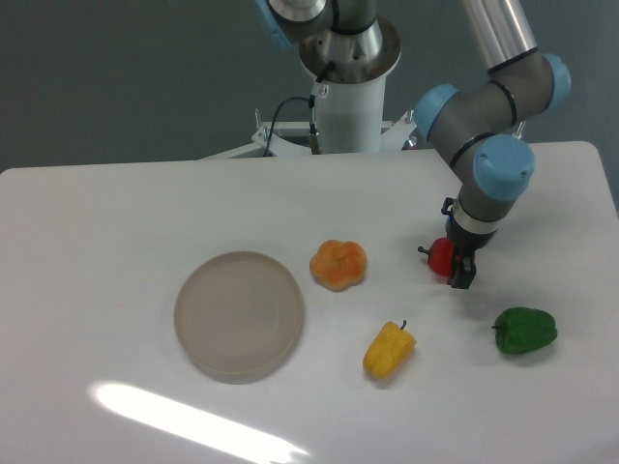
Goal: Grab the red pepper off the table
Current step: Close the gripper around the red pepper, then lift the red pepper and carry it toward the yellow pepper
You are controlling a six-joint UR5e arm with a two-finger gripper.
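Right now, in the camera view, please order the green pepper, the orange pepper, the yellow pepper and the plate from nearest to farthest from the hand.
The hand is at the red pepper.
1. Green pepper, lower right of it.
2. Yellow pepper, lower left; the orange pepper is almost as near, hard to separate.
3. Orange pepper, to its left.
4. Plate, farthest left.

Claw point(455, 263) lowered (fingers pointing down).
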